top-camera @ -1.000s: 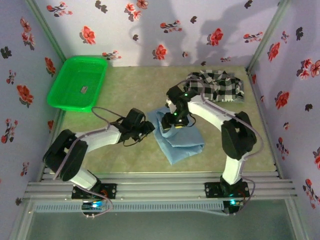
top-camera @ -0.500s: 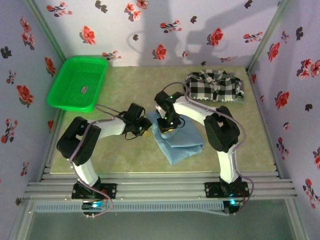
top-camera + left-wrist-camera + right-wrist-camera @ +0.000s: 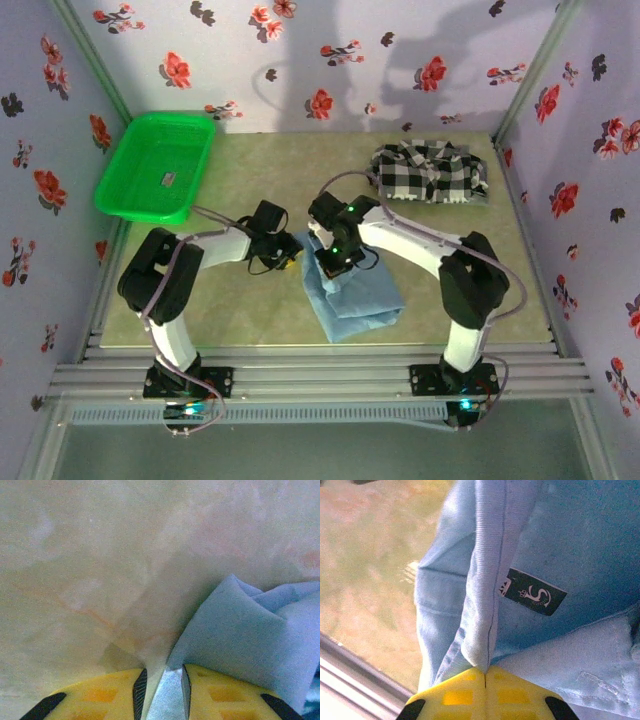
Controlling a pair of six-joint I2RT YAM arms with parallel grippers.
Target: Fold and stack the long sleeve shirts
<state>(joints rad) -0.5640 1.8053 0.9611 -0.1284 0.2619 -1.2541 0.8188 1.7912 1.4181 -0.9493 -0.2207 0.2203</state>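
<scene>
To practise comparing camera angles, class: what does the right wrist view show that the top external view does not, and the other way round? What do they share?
Right wrist view: a dark label with a crown and an S sewn on the cloth, and a stitched fold pinched between shut yellow jaws.
Top external view: the green basket at the far left and the checked shirt at the far right of the table.
Shared: the light blue shirt and the right gripper shut on it.
</scene>
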